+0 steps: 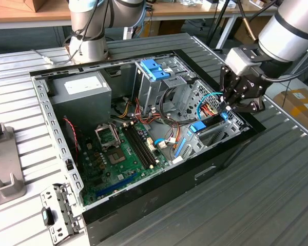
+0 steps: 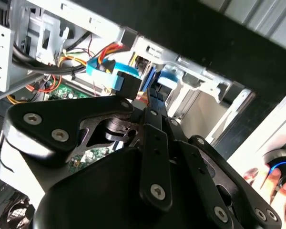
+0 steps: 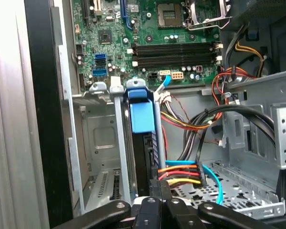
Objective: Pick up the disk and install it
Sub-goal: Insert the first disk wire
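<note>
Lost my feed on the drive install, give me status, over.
Gripper at the case's drive bay, on the rear end of the disk. Disk sits edge-up in the bay slot, blue tab toward the motherboard. Coloured power cable close beside it.

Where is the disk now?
The disk stands on edge in the drive bay at the case's exterior-view right end, directly under the tool.

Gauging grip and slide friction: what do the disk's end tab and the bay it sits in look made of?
The disk: its end tab looks like bright blue moulded plastic, smooth and matte. The bay looks like bare stamped sheet metal, dull grey, with punched slots.
</note>
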You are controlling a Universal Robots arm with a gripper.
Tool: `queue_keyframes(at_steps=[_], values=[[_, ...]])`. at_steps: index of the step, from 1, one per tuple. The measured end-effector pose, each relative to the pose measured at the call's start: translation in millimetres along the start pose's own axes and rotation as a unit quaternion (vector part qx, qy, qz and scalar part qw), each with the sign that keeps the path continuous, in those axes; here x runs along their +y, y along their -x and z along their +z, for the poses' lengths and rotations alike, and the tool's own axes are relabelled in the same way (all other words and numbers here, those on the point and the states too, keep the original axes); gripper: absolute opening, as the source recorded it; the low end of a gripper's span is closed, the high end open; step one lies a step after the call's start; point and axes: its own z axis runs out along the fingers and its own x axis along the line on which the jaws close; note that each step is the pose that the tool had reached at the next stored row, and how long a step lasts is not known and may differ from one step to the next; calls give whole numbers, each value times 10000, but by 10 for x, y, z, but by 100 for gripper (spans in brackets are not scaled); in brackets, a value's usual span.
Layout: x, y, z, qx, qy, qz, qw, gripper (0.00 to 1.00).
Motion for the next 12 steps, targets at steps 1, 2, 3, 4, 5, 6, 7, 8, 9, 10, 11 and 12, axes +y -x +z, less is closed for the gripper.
queue_keyframes(at_steps=[1,2,3,4,5,6,7,8,9,10,11,12], values=[[-14,2,0,1,7,1,10000,10],[-14,2,0,1,8,1,10000,10],[-14,2,0,1,8,1,10000,10],[-14,1,2,1,9,1,10000,10],[-14,0,12,-4,12,2,10000,10],[-14,-1,21,-4,14,3,10000,10],[-14,-2,29,-3,16,3,10000,10],[-15,-2,37,-3,18,2,10000,10],[-15,-3,46,-3,20,3,10000,10],[-15,-5,56,-4,21,3,10000,10],[-15,-5,63,-4,22,3,10000,10],[-15,-6,70,-3,23,3,10000,10]])
